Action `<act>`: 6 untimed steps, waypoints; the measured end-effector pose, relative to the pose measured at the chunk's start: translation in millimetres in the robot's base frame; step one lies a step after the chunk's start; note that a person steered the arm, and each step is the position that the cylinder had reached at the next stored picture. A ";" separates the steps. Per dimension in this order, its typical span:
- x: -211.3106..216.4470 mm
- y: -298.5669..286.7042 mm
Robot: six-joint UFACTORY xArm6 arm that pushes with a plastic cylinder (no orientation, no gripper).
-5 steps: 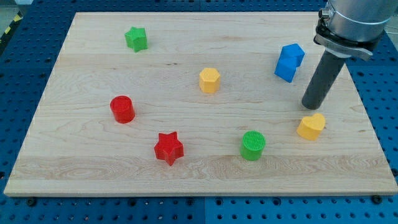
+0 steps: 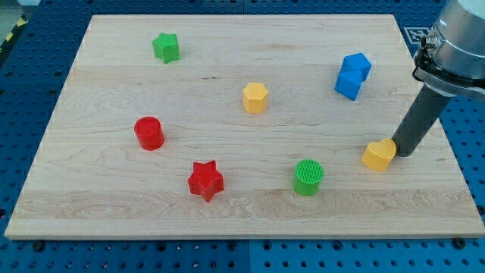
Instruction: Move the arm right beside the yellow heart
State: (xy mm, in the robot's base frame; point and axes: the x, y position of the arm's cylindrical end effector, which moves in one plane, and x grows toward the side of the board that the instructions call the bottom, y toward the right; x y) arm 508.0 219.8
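Yellow heart (image 2: 378, 155): you'll find it near the board's (image 2: 227, 205) right edge, toward the view's bottom.
My tip (image 2: 399, 152): just at the heart's right side, touching or nearly so; you can't tell which.
Grasp: none; you have a bare rod, nothing held.
Neighbours: green cylinder (image 2: 308, 177) to the heart's left; blue block (image 2: 352, 75) well above it.

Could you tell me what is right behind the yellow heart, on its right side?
My tip stands there, close against the yellow heart at its right edge. The rod covers a strip of the board behind it, so true contact cannot be confirmed.
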 end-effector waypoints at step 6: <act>30.8 -19.1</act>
